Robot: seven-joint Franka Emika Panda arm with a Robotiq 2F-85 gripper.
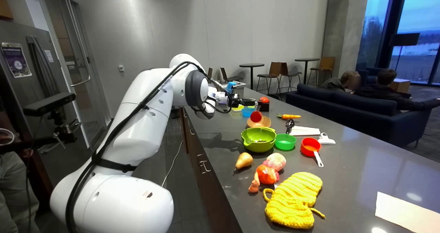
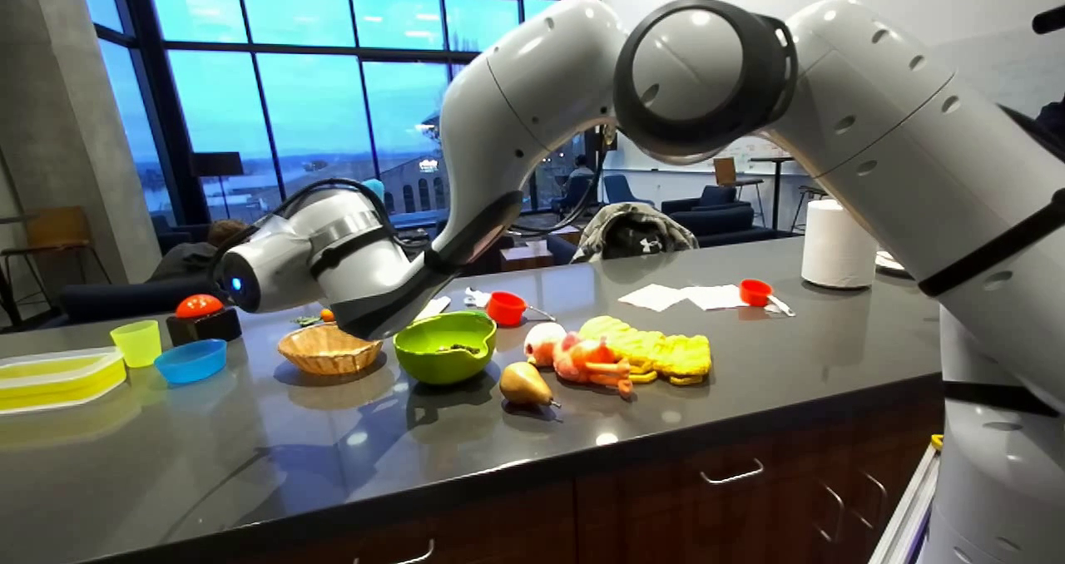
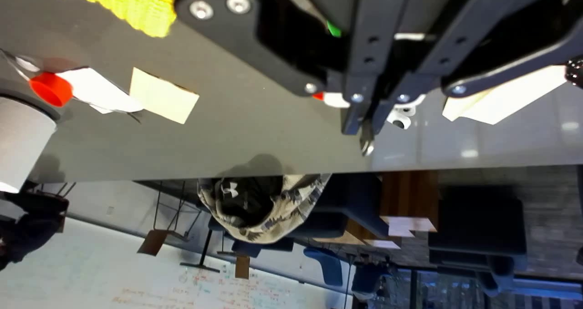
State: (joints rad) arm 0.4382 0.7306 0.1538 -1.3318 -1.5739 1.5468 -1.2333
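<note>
My gripper (image 1: 255, 102) reaches over the counter at the far end of the scene. In the wrist view its fingertips (image 3: 363, 129) are close together on a thin metal handle (image 3: 366, 144), whose end sticks out past them. A red cup (image 1: 255, 116) shows just below the fingers in an exterior view, in front of a wicker basket (image 1: 265, 123); it seems to belong to the handle, but the join is hidden. In an exterior view my wrist hides the fingers and this cup, above and behind the basket (image 2: 329, 349). A green bowl (image 2: 445, 349) with dark bits stands beside the basket.
A blue bowl (image 2: 191, 361), yellow-green cup (image 2: 136, 343) and red-domed black button (image 2: 204, 321) stand nearby. A small green bowl (image 1: 285, 142), red measuring cup (image 1: 310, 145), pear (image 1: 244, 159), carrot (image 1: 289, 116) and yellow knitted piece (image 1: 294, 200) lie on the counter (image 1: 343, 171).
</note>
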